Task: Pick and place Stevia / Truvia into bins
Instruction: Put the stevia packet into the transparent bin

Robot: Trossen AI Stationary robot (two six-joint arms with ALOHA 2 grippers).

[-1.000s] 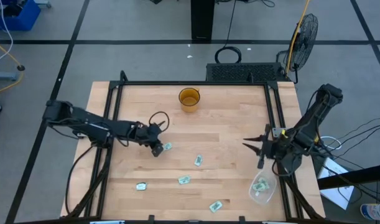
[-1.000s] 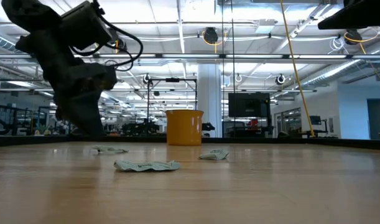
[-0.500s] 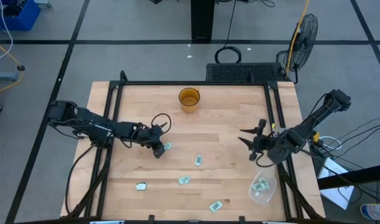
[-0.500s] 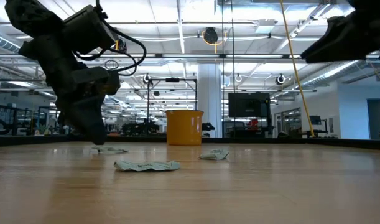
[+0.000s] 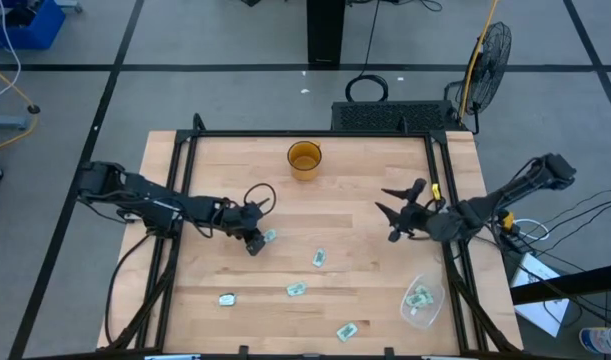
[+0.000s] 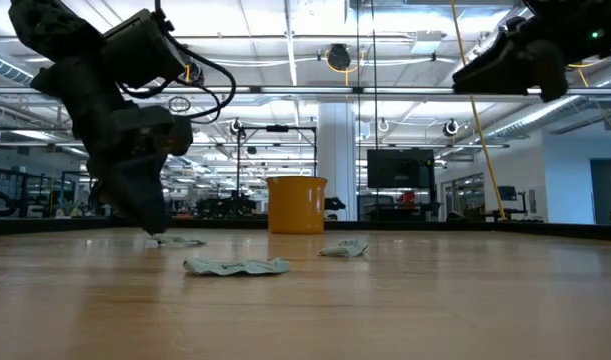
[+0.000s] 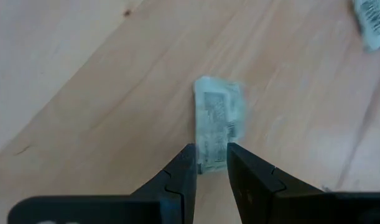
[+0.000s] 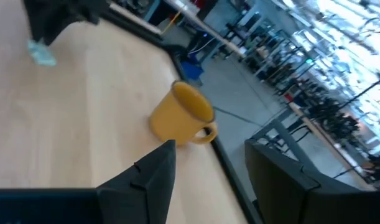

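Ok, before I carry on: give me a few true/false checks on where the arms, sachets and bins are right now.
1. The left gripper is down at the table with its fingers astride the end of a sachet. True.
2. The right gripper is carrying a sachet. False: its fingers are spread open and empty, up above the table.
3. The clear tub has sachets in it. True: it sits near the table's front right corner.
4. The amber cup lies tipped over. False: it stands upright near the back edge.
5. All sachets are binned. False: several lie loose on the table.
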